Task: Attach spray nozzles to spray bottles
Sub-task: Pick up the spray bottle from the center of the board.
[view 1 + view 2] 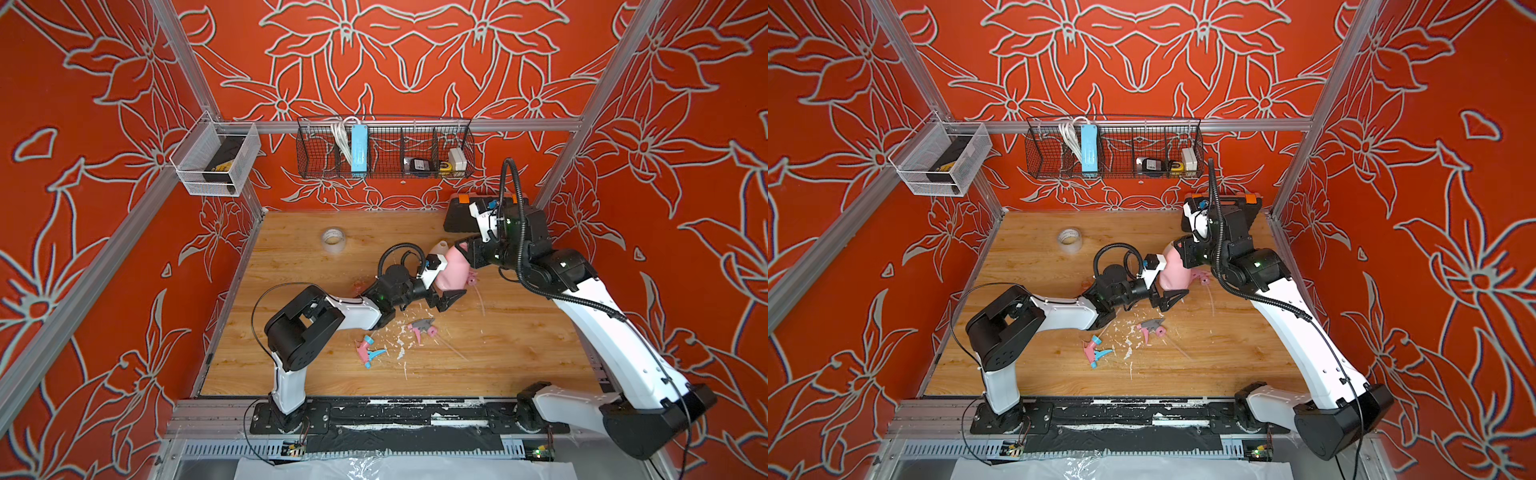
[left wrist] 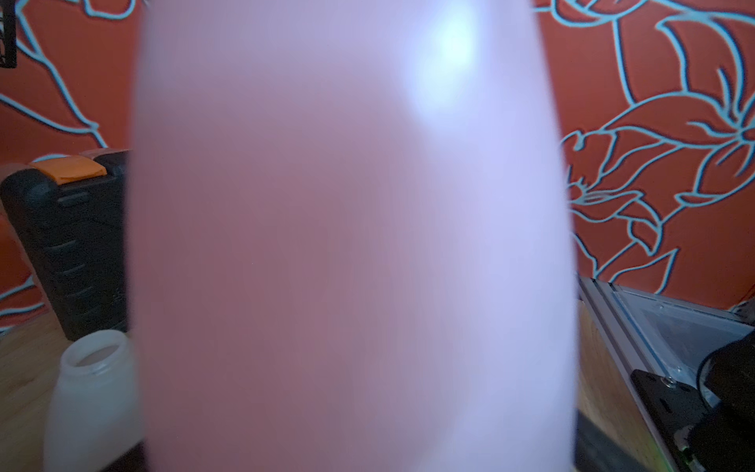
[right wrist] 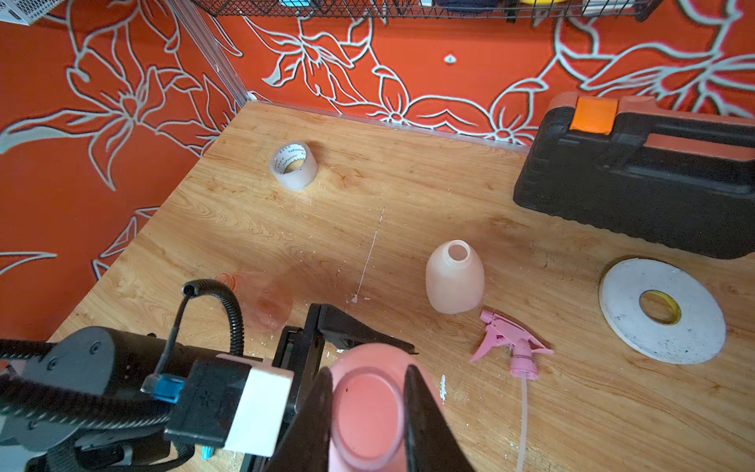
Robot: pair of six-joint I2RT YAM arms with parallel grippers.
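Wooden tabletop (image 1: 519,353) — right claw (image 3: 367,370) pinches opaque pink cone-shaped plastic bottle (image 1: 453,274) at its base; left claw (image 1: 453,300) gapes wide just beside it. Best: left grips body squarely before right releases — all-pink plastic trigger nozzle (image 3: 510,343) lies near right claw.

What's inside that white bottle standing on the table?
The white bottle has an open mouth with nothing stuck in it, and only a pale inside shows near the top. Its cloudy walls hide anything lower down.
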